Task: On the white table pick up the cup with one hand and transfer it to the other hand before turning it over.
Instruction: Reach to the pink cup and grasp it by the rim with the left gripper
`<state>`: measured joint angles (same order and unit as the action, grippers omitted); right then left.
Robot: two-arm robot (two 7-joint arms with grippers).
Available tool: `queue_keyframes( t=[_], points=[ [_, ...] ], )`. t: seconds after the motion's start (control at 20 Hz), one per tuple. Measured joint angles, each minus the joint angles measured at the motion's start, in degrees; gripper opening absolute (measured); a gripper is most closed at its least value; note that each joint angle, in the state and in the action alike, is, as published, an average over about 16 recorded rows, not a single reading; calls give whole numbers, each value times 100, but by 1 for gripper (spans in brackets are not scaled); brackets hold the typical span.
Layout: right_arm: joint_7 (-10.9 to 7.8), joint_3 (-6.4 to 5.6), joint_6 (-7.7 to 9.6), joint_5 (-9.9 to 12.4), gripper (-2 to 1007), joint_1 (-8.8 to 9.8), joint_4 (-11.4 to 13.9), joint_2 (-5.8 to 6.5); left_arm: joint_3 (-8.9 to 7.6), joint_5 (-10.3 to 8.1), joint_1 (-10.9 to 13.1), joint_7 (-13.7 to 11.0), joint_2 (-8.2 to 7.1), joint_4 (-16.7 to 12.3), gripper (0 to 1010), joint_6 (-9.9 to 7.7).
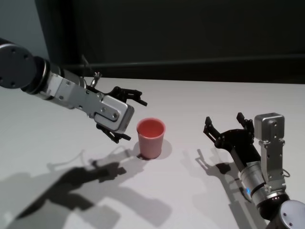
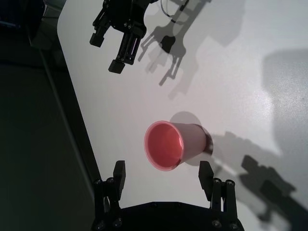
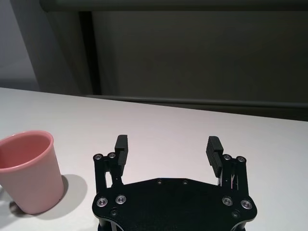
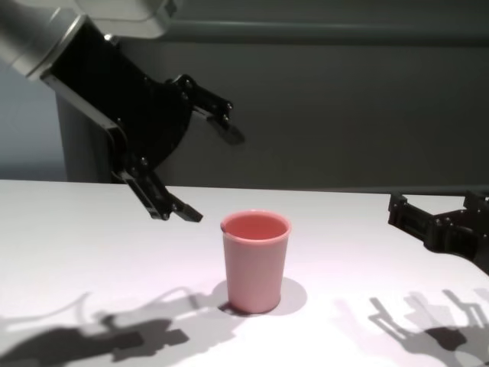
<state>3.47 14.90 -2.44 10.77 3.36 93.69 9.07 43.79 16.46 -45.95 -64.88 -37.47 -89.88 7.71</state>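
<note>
Fingers of the left end effector (image 1: 125, 114) are standing wide and empty just beside the upright cup (image 1: 151, 138) on the bench (image 1: 200, 100), probably light, thin-walled and slick, best pinched mid-wall; farther off, the right end effector (image 1: 228, 125) is idling, equally spread and empty.

One cup (image 1: 151, 137), two pincers, one table (image 1: 190, 105)

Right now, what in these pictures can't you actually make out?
- Underside of the cup: it stands upright on the white table, so its base is hidden in every view.
- Right arm's far end: the chest view's edge cuts it off behind the open right hand.
- Left arm's shoulder: out of frame in the head view; only the open left hand and forearm show.
</note>
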Motion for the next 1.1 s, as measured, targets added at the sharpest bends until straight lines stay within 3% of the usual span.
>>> queue_keyframes(
  t=[0.6, 1.1],
  points=[
    [0, 0, 0, 0, 1000, 0, 0, 0, 793, 516, -618, -516, 402, 454, 1001, 234],
    [0, 0, 0, 0, 1000, 0, 0, 0, 1171, 754, -897, -611, 648, 868, 1001, 304]
  ],
)
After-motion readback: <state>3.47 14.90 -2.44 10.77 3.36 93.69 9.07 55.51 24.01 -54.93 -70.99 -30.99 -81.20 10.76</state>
